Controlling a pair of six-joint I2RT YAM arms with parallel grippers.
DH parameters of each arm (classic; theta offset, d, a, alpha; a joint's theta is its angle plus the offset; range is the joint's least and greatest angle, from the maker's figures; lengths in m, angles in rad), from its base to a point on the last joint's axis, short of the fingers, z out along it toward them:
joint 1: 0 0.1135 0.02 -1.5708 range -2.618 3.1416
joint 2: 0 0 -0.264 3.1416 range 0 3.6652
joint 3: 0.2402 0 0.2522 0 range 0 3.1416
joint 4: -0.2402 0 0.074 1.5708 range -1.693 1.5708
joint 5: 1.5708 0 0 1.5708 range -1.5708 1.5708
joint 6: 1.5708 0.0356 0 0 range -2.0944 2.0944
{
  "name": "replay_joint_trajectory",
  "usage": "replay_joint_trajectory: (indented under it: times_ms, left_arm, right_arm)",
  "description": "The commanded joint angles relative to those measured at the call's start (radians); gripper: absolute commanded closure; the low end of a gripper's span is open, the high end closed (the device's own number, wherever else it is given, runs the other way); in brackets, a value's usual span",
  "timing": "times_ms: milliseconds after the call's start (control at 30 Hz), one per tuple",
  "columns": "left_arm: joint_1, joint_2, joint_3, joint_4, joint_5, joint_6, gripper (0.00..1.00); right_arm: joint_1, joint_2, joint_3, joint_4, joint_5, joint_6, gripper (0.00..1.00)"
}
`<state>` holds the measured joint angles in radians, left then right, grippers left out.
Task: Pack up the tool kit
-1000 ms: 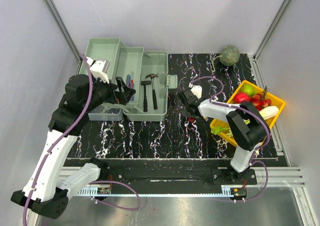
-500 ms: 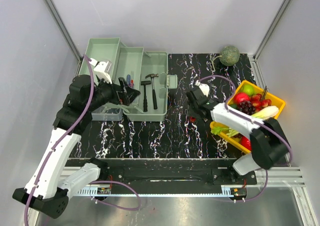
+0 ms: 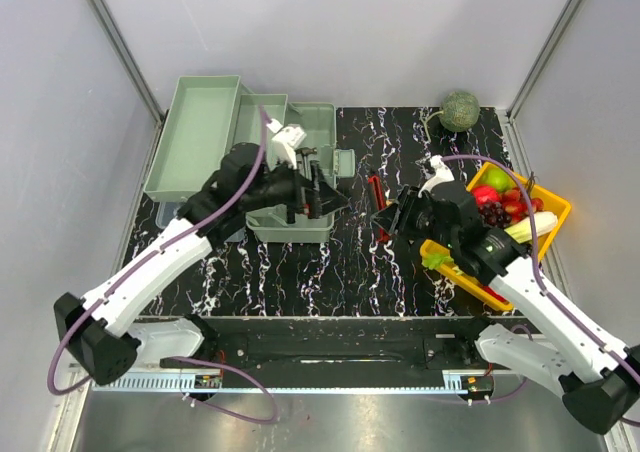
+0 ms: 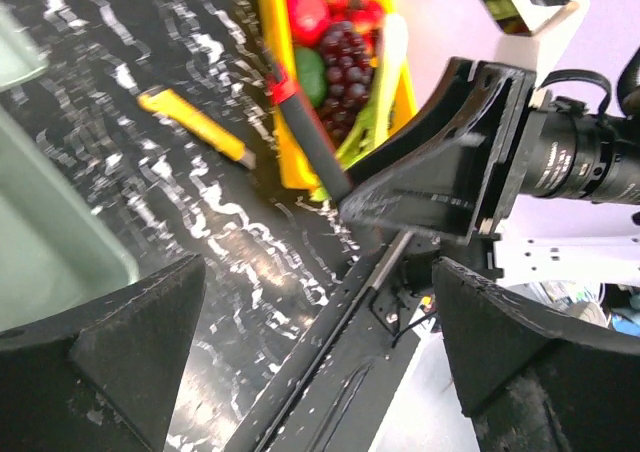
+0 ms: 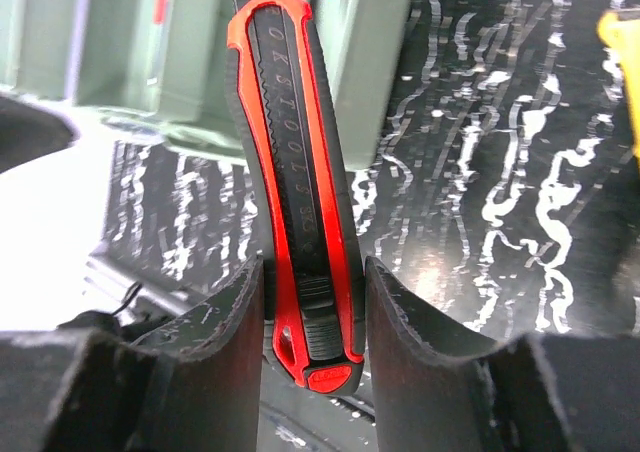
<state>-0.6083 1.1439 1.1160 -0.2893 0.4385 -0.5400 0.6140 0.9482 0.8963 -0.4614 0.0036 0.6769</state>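
Marbled table (image 3: 330, 262): toolbox (image 3: 290, 232), yellow tray (image 3: 560, 212)

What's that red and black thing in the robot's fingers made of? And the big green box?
The red and black tool looks like hard plastic: shiny red rim, dull black middle with moulded ridges and letters, maybe rubbery. The green box looks like smooth moulded plastic: even pale colour, rounded corners.

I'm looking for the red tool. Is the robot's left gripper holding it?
No, the left gripper is wide open and empty, while the red tool is pinched in the right gripper.
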Motion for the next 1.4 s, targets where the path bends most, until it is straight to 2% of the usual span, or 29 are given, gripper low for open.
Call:
replay_joint_trajectory:
  times_ms: [0,167,300,467,700,767,867,967,1067,1133,1200,1267,1367]
  left_arm:
    - [-0.106,0.092,0.154,0.098,-0.106,-0.001,0.01]
    - [-0.149,0.152,0.177,0.127,-0.129,-0.044,0.04]
    - [-0.176,0.183,0.188,0.144,-0.107,-0.057,0.13]
    - [-0.192,0.227,0.214,0.119,-0.144,-0.100,0.20]
    - [-0.214,0.312,0.335,-0.042,-0.238,-0.132,0.45]
    - [-0.215,0.326,0.334,-0.042,-0.236,-0.144,0.56]
    - [-0.217,0.341,0.343,-0.051,-0.228,-0.152,0.79]
    - [-0.214,0.349,0.357,-0.077,-0.256,-0.147,1.00]
    - [-0.215,0.352,0.375,-0.105,-0.290,-0.124,1.00]
    - [-0.215,0.350,0.395,-0.132,-0.317,-0.094,1.00]
    - [-0.215,0.347,0.433,-0.180,-0.374,-0.052,1.00]
    - [-0.211,0.340,0.468,-0.241,-0.434,-0.002,1.00]
    - [-0.158,0.317,0.528,-0.329,-0.521,0.087,1.00]
  right_arm:
    - [-0.003,-0.072,0.012,0.101,-0.197,-0.017,0.96]
    - [-0.003,-0.140,0.015,0.147,-0.283,-0.017,0.96]
    - [-0.005,-0.158,0.015,0.147,-0.297,-0.020,0.99]
    - [-0.005,-0.149,0.004,0.152,-0.291,-0.025,1.00]
    - [-0.003,-0.115,0.006,0.145,-0.226,-0.031,1.00]
    - [-0.003,-0.104,0.006,0.151,-0.226,-0.034,1.00]
    - [-0.005,-0.095,0.003,0.152,-0.214,-0.037,0.98]
    - [-0.003,-0.097,-0.003,0.139,-0.182,-0.037,0.87]
    - [-0.003,-0.097,-0.002,0.109,-0.134,-0.036,0.54]
    - [-0.003,-0.103,-0.005,0.087,-0.085,-0.027,0.26]
    - [-0.003,-0.117,-0.008,0.066,-0.045,-0.031,0.13]
    - [-0.003,-0.135,-0.011,0.046,-0.011,-0.033,0.07]
    - [-0.005,-0.157,-0.013,0.009,0.039,-0.033,0.06]
